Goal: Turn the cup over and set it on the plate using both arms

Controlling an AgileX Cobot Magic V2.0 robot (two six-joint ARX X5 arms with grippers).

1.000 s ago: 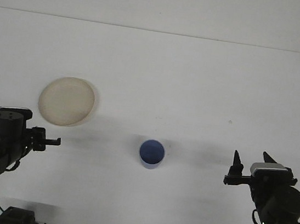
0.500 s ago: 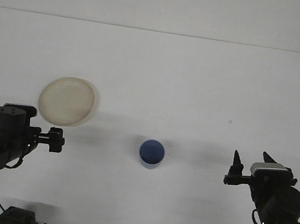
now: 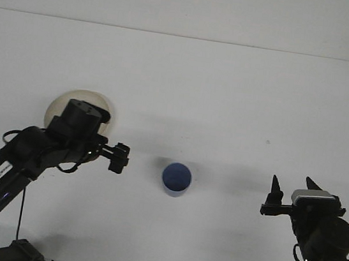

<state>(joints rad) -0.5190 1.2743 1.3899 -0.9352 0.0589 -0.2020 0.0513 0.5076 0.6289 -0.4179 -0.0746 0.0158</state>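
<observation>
- Blue cup [image 3: 176,179] sits mid-table, well apart from the beige plate [image 3: 59,104].
- My left gripper [image 3: 119,157] has swung toward it; fingers' state: cannot tell.
- My right gripper [image 3: 290,188] unmoved, fingers spread, empty.

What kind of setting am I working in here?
Likely a lab test bench: a bare white tabletop holding only a small blue cup and a round beige plate, with two black robot arms at its near edge.
</observation>
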